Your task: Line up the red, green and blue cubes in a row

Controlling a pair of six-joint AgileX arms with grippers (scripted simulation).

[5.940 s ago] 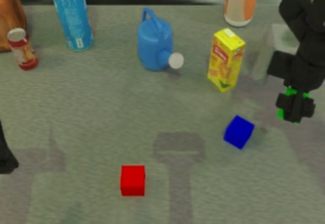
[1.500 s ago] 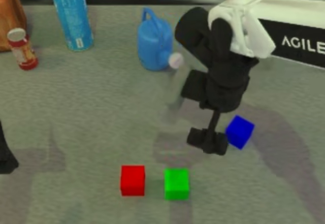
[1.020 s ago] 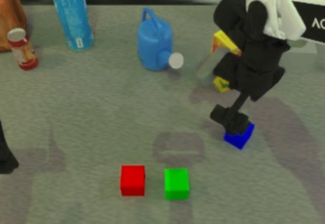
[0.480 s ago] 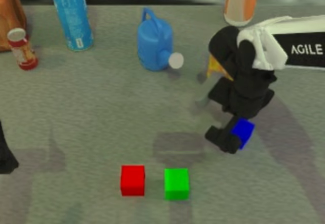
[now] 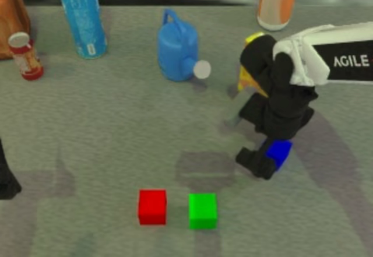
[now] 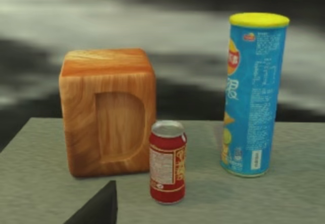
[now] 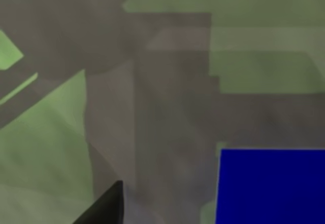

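The red cube (image 5: pixel 152 206) and green cube (image 5: pixel 203 210) sit side by side, while the right end effector (image 5: pixel 265 159) reaches the blue cube (image 5: pixel 277 151), grip state unclear.

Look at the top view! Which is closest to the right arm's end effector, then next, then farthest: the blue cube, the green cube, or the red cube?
From the right end effector:
1. Blue cube: right at the end effector, toward the table's right side.
2. Green cube: near the front edge, around the middle.
3. Red cube: just left of the green one, farthest.
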